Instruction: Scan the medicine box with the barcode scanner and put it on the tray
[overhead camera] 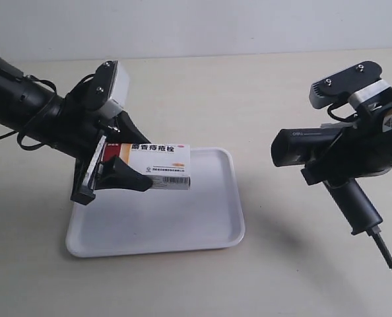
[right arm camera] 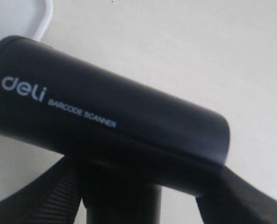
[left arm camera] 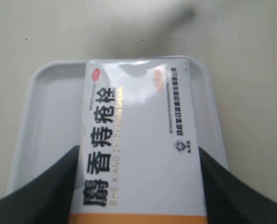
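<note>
1. Nearest the exterior camera lies the tray [overhead camera: 183, 238], flat on the pale tabletop [overhead camera: 262, 92], its low rim toward the viewer.
2. At the exterior view's left, the left gripper [overhead camera: 120, 173] reaches in over the tray's far-left part. Its fingers [overhead camera: 127, 180] pinch the medicine box [overhead camera: 158, 158] from both sides.
3. That box is held above the tray, not touching it, its lettered face and barcode strip turned toward the exterior camera.
4. From the left wrist view, the box [left arm camera: 138, 154] fills the space between the two dark fingers [left arm camera: 40, 191], with the tray [left arm camera: 45, 102] directly underneath and an orange band at the gripped end.
5. At the exterior view's right, well apart from the tray, the right gripper [overhead camera: 328, 165] clamps the barcode scanner [overhead camera: 315, 146] just below its head.
6. Its head points toward the box; handle and cable slope down away from the tray.
7. In the right wrist view, the scanner [right arm camera: 106, 121] reads "deli BARCODE SCANNER", with fingers [right arm camera: 45, 200] pressed on either side of its neck.
</note>
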Action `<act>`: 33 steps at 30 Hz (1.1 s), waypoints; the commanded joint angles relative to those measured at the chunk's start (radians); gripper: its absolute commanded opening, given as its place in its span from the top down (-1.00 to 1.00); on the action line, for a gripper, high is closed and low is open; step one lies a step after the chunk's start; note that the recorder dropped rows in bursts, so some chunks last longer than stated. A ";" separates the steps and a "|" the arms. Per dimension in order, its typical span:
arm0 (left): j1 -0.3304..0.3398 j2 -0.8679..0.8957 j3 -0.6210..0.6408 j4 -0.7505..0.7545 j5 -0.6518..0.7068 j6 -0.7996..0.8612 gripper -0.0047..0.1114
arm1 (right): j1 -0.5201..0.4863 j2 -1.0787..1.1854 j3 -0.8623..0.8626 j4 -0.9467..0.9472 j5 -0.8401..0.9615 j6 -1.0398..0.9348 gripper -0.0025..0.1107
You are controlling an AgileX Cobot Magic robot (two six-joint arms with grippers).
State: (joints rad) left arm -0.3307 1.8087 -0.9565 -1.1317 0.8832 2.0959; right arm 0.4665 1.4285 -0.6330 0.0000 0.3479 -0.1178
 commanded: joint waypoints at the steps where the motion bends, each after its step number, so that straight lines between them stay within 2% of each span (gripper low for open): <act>1: 0.030 -0.002 -0.008 -0.006 0.055 0.001 0.92 | -0.001 -0.045 -0.002 -0.010 0.010 -0.005 0.96; 5: 0.031 -0.002 -0.008 -0.010 0.064 0.001 0.92 | -0.001 -0.029 -0.002 -0.010 -0.006 -0.003 0.96; 9: 0.009 0.019 -0.008 -0.016 0.041 0.001 0.92 | -0.001 0.067 -0.002 -0.010 -0.121 0.012 0.96; 13: -0.012 0.088 0.003 -0.099 -0.021 0.001 0.92 | -0.001 0.186 -0.002 -0.010 -0.266 0.062 0.96; 21: -0.016 0.230 0.003 -0.211 -0.068 0.001 0.92 | -0.001 0.309 -0.002 0.000 -0.361 0.082 0.96; 23: -0.018 0.247 0.003 -0.211 -0.091 0.001 0.92 | -0.001 0.327 -0.002 0.000 -0.380 0.107 0.92; 24: -0.018 0.252 0.003 -0.211 -0.117 0.001 0.90 | -0.001 0.333 -0.002 0.000 -0.386 0.124 0.83; 27: -0.018 0.260 0.003 -0.206 -0.165 0.001 0.66 | -0.001 0.342 -0.002 0.000 -0.388 0.128 0.51; 29: -0.018 0.260 0.003 -0.206 -0.156 0.001 0.34 | -0.001 0.342 -0.002 0.000 -0.388 0.128 0.20; 33: -0.018 0.260 0.003 -0.183 -0.149 -0.014 -0.45 | -0.001 0.336 -0.002 0.000 -0.388 0.147 -0.36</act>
State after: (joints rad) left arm -0.3434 2.0588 -0.9565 -1.3344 0.7562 2.0957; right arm 0.4665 1.7624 -0.6330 0.0000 -0.0221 0.0000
